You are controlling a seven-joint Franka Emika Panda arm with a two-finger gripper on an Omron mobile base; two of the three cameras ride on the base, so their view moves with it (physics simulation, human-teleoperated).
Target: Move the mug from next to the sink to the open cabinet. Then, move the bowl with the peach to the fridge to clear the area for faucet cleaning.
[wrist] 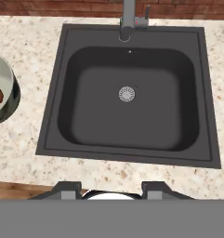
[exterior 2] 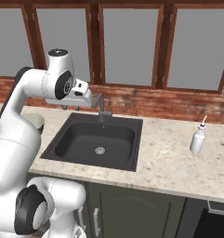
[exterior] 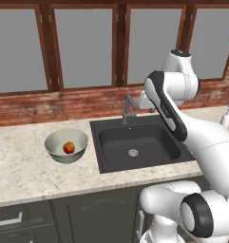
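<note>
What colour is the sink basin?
Matte black sink, clearest in the hand view.

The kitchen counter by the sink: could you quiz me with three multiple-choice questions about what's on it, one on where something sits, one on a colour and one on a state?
1. Where does the peach lie?
A. in the sink
B. in the bowl
C. on the bare counter

2. What colour is the sink basin?
A. matte black
B. shiny white
C. copper

3. What state is the sink in?
A. full of dishes
B. filled with water
C. empty, drain showing

Answers:
1. B, as the left base view shows the fruit resting inside the bowl, left of the basin.
2. A, as the basin is dark in every view.
3. C, as the hand view shows the round steel drain uncovered, with nothing around it.
</note>
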